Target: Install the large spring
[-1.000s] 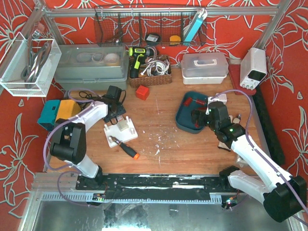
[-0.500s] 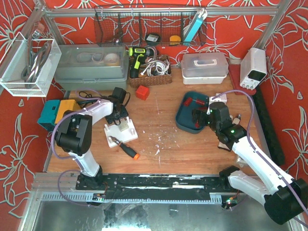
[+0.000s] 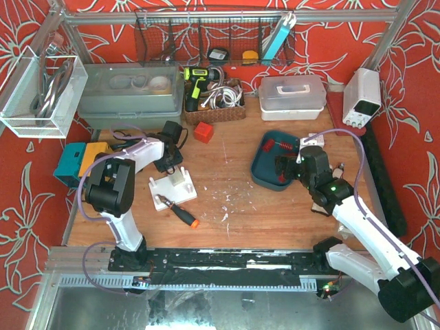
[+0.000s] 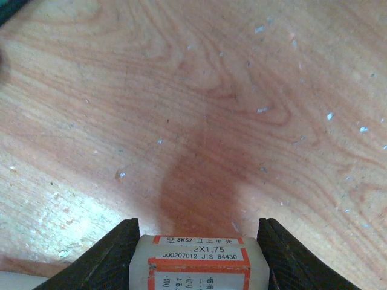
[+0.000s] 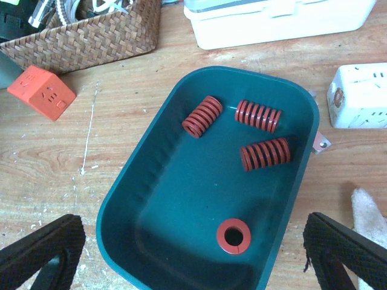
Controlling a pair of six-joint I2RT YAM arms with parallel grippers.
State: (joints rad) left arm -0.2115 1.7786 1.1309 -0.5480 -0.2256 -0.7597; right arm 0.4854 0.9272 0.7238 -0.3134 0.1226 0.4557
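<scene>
Several red springs lie in a teal tray [image 5: 139, 205]: three on their sides [image 5: 265, 154], [image 5: 258, 116], [image 5: 202, 116] and one upright [image 5: 234, 235]. I cannot tell which is the large one. My right gripper [image 5: 193, 254] hangs wide open above the tray's near end and touches nothing; it also shows in the top view [image 3: 283, 167]. My left gripper [image 4: 199, 241] is shut on a white tube with an orange label [image 4: 202, 260], low over bare wood. In the top view it [image 3: 172, 152] sits just behind the white fixture [image 3: 172, 187].
An orange-handled screwdriver [image 3: 180, 212] lies in front of the fixture. A red cube [image 3: 203, 132] and a wicker basket [image 3: 214, 103] stand behind it. A white lidded box [image 3: 292, 96], a white adapter [image 5: 357, 96] and a power supply [image 3: 362, 96] are near the tray.
My left arm has lowered its gripper a little, just behind the fixture. The right arm has barely moved.
</scene>
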